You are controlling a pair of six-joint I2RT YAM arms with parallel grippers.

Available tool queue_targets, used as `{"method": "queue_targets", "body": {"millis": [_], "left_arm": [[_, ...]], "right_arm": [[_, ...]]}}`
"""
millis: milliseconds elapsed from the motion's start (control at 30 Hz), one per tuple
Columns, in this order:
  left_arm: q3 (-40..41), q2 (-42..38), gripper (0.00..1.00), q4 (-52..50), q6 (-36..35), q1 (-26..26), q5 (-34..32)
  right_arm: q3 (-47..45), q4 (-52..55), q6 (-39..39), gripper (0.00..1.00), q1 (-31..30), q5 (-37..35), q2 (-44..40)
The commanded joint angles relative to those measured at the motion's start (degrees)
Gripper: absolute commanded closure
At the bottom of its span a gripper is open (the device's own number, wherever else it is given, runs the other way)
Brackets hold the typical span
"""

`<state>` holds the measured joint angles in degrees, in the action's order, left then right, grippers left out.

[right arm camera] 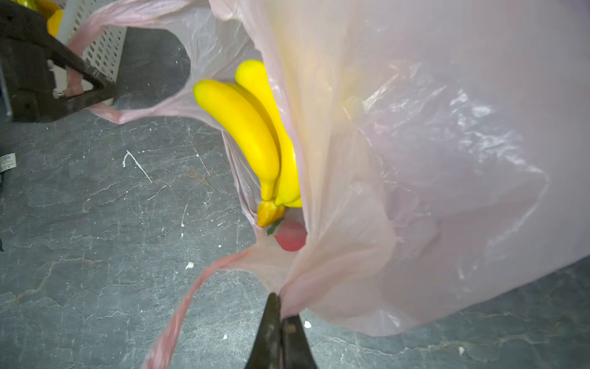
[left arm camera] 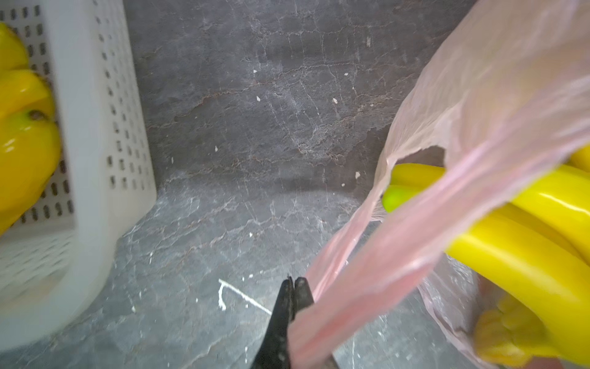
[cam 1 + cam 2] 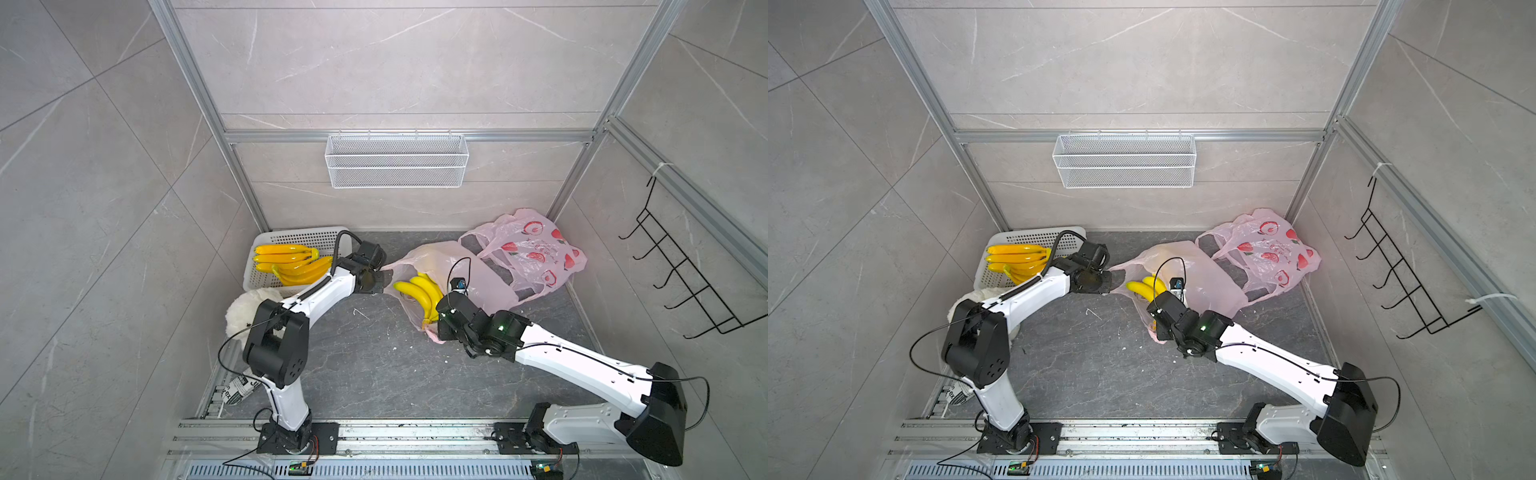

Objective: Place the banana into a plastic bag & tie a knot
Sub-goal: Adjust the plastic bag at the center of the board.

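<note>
Nearest you, the right gripper (image 1: 280,314) has its jaws pressed together on a gathered fold of the plastic bag (image 1: 447,159), at the rim of its mouth. One loose handle (image 1: 178,313) trails off beside the jaws.

Just beyond those jaws, the banana (image 1: 242,127) lies inside the open mouth on the dark stone-patterned table (image 3: 374,365). It is a small bunch, glossy and evenly bright yellow. The joined stem end points toward the right gripper and the rounded tips point away. In the left wrist view one tip looks greenish. The bag is thin, pale pink and translucent, crumpled, with most of its body spread out beyond the right wrist.

Farther on, the left gripper (image 2: 293,284) is closed too, pinching the bag's other handle (image 2: 367,287), which runs taut from its jaws to the mouth. So the bunch sits between your two grippers, closer to the right one and touching neither.

Behind the left arm, a white perforated basket (image 3: 266,241) holds more bananas (image 3: 291,262). A second pink bag (image 3: 536,249), printed with red fruit, lies in the far corner. A white wire basket (image 3: 397,160) hangs on the back wall.
</note>
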<state>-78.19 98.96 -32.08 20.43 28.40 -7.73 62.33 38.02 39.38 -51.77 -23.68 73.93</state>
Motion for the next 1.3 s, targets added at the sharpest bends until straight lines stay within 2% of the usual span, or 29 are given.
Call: {"method": "queue_targets", "body": {"millis": [0, 167, 367, 500, 667, 800, 833, 1033, 1200, 1267], "left_arm": [[-0.4, -11.6, 1.00, -2.5, 3.7, 0.4, 1.2], [-4.6, -20.6, 1.00, -7.1, 5.2, 1.4, 0.6], [-12.2, -25.5, 1.00, -10.3, 5.2, 1.5, -1.1], [-11.5, -28.2, 1.00, -8.2, 5.0, 1.4, -2.9], [-10.3, -22.9, 1.00, -8.3, 4.4, 1.4, 4.4], [-8.9, -21.3, 1.00, -6.4, 6.2, 1.9, 7.0], [-9.3, -21.2, 1.00, -5.9, 6.5, 1.9, 7.8], [-16.9, -19.1, 1.00, -9.6, 7.2, 4.5, 7.9], [-21.4, -17.3, 1.00, -11.8, 8.7, 7.3, 6.9], [-22.9, -16.4, 1.00, -12.6, 9.2, 8.6, 6.4]], "right_arm": [[6.9, 4.9, -4.3, 1.00, 1.0, -1.5, 0.9], [18.6, 11.5, -9.0, 1.00, 2.8, -1.0, 1.9], [28.1, 15.5, -12.3, 1.00, 6.4, 3.4, 2.7], [25.9, 13.5, -13.2, 1.00, 8.1, 7.1, 2.9], [18.4, 9.5, -13.5, 1.00, 9.9, 9.3, 6.5], [16.0, 8.3, -13.6, 1.00, 10.8, 9.0, 7.7], [16.2, 8.4, -14.1, 0.94, 10.9, 8.8, 7.2], [19.8, 8.2, -19.5, 0.43, 10.6, 11.2, 0.7], [20.0, 3.4, -25.3, 0.25, 6.6, 14.0, -5.0], [19.8, 1.5, -27.2, 0.22, 3.8, 13.8, -5.5]]}}
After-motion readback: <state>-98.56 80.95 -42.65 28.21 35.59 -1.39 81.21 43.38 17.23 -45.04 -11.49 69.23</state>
